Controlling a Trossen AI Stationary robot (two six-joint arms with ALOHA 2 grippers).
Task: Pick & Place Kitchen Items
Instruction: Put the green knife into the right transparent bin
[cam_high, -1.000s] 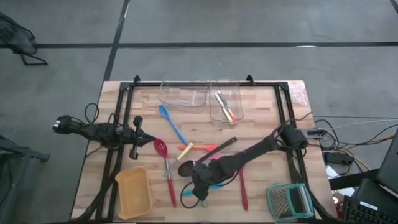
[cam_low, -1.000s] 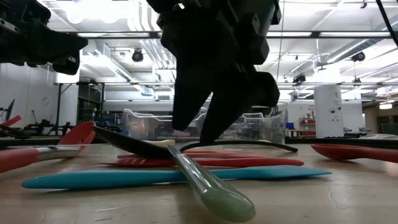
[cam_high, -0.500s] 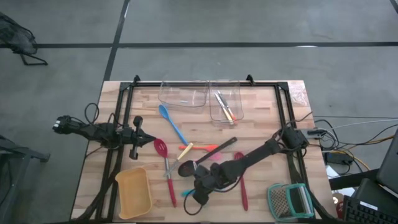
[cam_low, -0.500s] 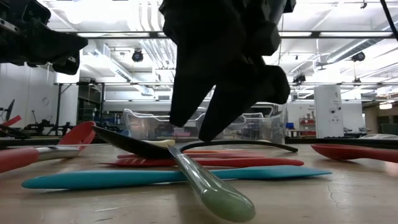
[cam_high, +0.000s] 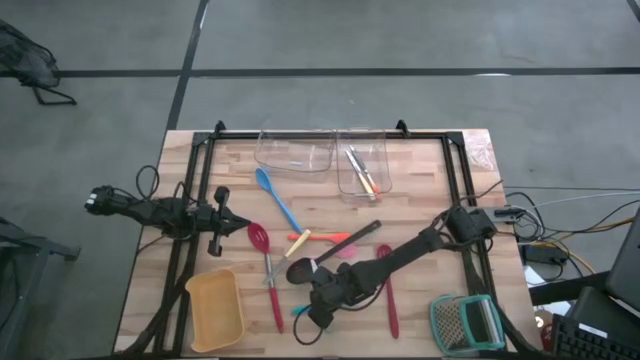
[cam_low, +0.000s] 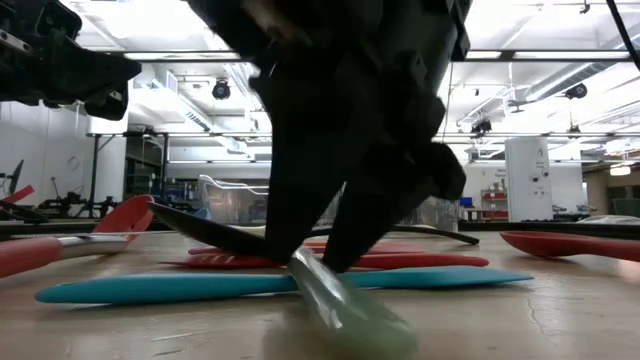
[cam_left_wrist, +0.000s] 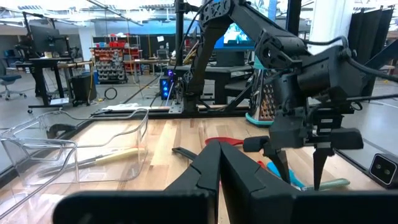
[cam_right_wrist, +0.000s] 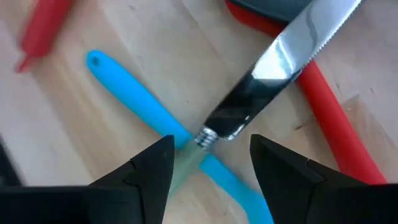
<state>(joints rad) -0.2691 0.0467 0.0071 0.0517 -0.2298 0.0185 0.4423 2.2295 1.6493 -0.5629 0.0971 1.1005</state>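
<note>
At the table's left edge, the left gripper (cam_high: 219, 215) waits idle above the wood, its fingers pressed together around nothing, with a yellow tray (cam_high: 214, 309) just in front of it. Scattered across the middle lie the kitchen items: a blue spoon (cam_high: 275, 197), a red slotted spoon (cam_high: 267, 271), a black spoon (cam_high: 330, 255) and a teal spatula (cam_low: 270, 284). At centre, the right gripper (cam_right_wrist: 211, 165) is low over a knife (cam_right_wrist: 273, 74) whose pale green handle (cam_low: 345, 315) lies across the teal spatula. Its fingers (cam_right_wrist: 140, 174) stand spread on either side of the knife, at the point where blade meets handle, and hold nothing. The step in hand appears to be the grasp of this knife. The next move likely calls for closing squarely on the narrow neck without catching the spatula beneath, then lifting clear. At the far side, two clear tubs (cam_high: 330, 155) stand side by side, the right one already holding cutlery, a probable destination. A teal-framed grater (cam_high: 466, 322) rests at the near right corner.
</note>
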